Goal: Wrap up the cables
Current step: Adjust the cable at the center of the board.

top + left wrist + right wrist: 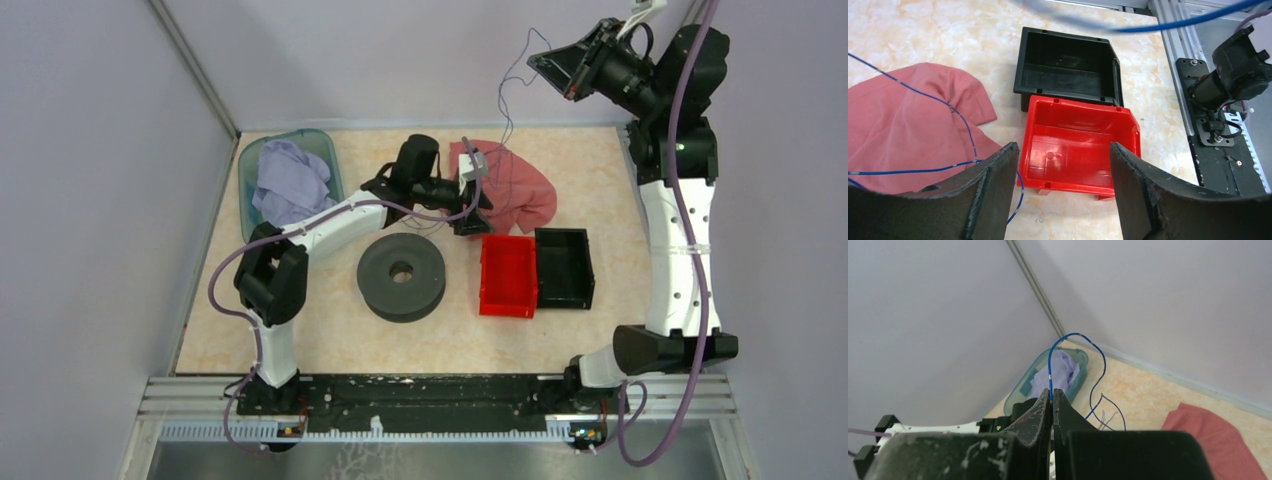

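Note:
The cable is a very thin blue wire. In the top view it hangs in loose loops from my raised right gripper down toward the red cloth. My right gripper is shut on the wire, which arches up out of the jaws. My left gripper hovers well above the table between the cloth and the red bin. In the left wrist view it is open and empty. The wire runs across the cloth and passes just beside the left finger.
A black round spool lies at table centre. A red bin and a black bin stand side by side to its right. A red cloth lies behind them. A teal basin holding a lavender cloth sits at the back left.

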`<state>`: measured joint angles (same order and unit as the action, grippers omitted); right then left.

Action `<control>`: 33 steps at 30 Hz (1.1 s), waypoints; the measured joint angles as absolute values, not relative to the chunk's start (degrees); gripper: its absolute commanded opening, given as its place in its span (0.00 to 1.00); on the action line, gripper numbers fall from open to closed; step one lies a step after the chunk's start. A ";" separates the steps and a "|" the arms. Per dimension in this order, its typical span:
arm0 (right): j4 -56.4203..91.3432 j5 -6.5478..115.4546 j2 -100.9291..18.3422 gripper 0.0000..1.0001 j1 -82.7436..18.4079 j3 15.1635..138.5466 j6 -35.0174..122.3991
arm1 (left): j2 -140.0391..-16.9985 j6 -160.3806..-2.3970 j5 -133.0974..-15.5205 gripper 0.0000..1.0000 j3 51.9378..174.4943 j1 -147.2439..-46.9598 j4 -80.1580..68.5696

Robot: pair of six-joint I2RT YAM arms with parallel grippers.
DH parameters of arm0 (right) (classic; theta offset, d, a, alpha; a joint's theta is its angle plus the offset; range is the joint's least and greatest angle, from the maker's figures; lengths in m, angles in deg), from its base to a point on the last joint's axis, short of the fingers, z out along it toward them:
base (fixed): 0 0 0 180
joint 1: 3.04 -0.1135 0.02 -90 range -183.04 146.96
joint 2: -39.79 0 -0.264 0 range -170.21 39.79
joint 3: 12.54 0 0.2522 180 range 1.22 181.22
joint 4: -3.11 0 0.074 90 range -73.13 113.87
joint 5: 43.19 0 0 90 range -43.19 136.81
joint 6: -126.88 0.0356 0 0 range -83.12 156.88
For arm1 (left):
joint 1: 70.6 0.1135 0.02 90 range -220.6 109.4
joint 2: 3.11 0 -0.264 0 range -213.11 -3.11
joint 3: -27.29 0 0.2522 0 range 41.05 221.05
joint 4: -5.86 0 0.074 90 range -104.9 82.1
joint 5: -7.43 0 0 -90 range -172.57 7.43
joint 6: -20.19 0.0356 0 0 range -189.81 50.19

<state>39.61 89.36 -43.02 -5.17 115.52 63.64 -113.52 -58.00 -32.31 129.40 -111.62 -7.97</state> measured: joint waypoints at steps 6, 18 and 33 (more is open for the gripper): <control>33.62 95.26 -42.86 0.00 -4.34 111.98 69.59 | -113.70 -58.83 -34.76 0.76 128.70 -111.60 -5.11; 25.42 100.29 -42.80 0.00 -3.29 110.28 77.76 | -123.10 -65.32 -42.89 0.82 130.74 -111.66 4.27; 24.26 101.31 -42.80 0.00 -1.30 110.52 79.99 | -135.47 -65.27 -46.52 0.48 142.21 -112.53 8.09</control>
<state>24.26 101.31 -42.80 -1.30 110.52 79.99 -135.47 -65.27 -46.52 142.21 -112.53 8.09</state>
